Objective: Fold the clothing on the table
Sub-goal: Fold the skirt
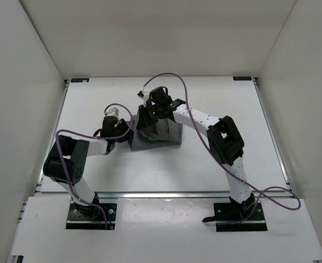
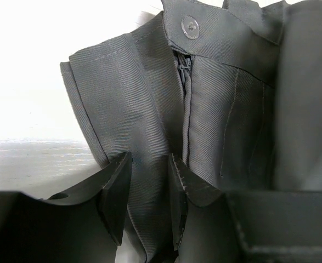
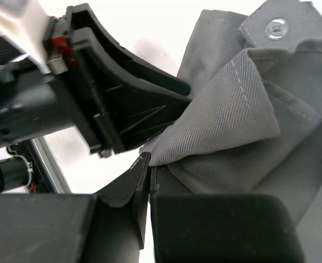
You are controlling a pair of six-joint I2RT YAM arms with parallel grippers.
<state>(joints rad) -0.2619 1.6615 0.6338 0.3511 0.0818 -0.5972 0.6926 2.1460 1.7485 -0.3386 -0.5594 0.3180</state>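
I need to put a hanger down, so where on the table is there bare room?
Bare: the far strip of table between skirt and back wall; the right side between right arm and side rail; the near strip between skirt and front rail. Crowded: the middle, where left gripper and right gripper are at the skirt.

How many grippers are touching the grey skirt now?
2. The left gripper has skirt fabric between its fingers, near the zipper. The right gripper is shut on a folded edge of it. No other gripper is in view.
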